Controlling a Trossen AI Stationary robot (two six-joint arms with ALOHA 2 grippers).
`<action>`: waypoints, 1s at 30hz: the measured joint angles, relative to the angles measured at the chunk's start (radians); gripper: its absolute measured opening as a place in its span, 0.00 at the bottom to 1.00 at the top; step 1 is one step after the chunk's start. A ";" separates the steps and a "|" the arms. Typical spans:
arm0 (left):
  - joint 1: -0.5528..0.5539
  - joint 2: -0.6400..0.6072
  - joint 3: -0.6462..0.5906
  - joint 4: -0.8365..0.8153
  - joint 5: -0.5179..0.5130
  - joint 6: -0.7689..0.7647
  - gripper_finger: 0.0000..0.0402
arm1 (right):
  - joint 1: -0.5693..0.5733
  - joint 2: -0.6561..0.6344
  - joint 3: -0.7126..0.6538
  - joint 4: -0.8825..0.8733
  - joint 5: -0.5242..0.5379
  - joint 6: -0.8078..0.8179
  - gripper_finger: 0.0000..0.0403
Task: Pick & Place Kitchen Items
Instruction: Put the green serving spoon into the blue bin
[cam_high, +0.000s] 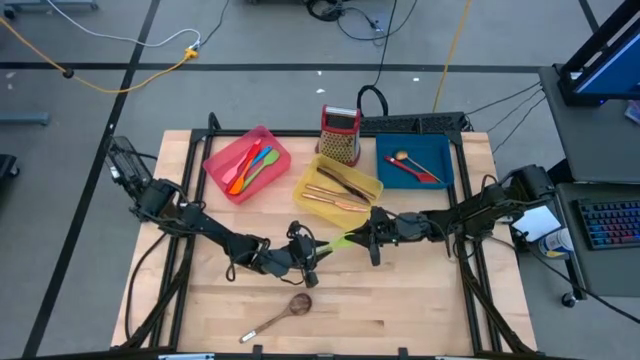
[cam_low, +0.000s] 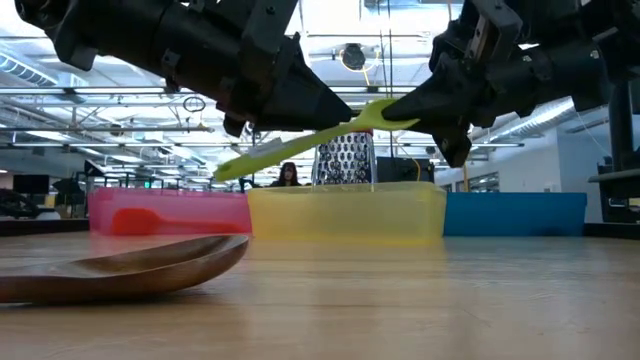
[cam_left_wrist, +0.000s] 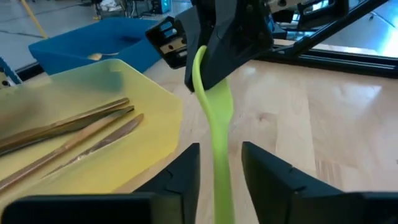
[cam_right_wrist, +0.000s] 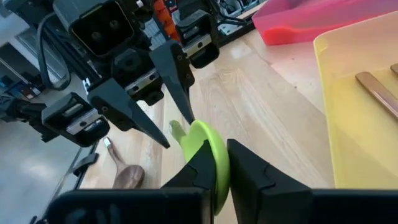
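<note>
A light green utensil (cam_high: 338, 240) hangs in the air between my two grippers at mid-table, in front of the yellow tray (cam_high: 372, 190). My right gripper (cam_right_wrist: 221, 168) is shut on its wider end. My left gripper (cam_left_wrist: 221, 165) is open, with one finger on either side of the utensil's slim part (cam_left_wrist: 222, 180) and a gap on both sides. A brown wooden spoon (cam_high: 280, 313) lies flat on the table nearer the front edge, and also shows in the low view (cam_low: 120, 265). My right gripper pinches the green utensil's wider rounded end (cam_right_wrist: 206, 142) between its two fingers, coming about level from the table's right. The utensil is clear of the table and tilted (cam_low: 300, 140). Its held end is higher, and its slim end slopes down toward my left gripper.
A pink tray (cam_high: 215, 160) holds several coloured utensils. The yellow tray holds copper-coloured cutlery, and a blue tray (cam_high: 440, 150) holds a spoon and a red utensil. A red-topped metal grater (cam_high: 340, 133) stands behind the yellow tray. Bare wood lies along the front.
</note>
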 joint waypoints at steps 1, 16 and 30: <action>0.000 0.000 0.000 -0.007 0.000 -0.009 0.32 | 0.001 0.000 0.000 0.001 0.000 0.008 0.04; -0.006 0.000 -0.001 -0.111 0.002 -0.130 0.35 | 0.027 -0.143 -0.106 -0.024 0.026 0.031 0.05; -0.008 0.000 -0.002 -0.152 0.001 -0.134 0.32 | 0.026 -0.589 -0.343 -0.016 0.381 -0.090 0.05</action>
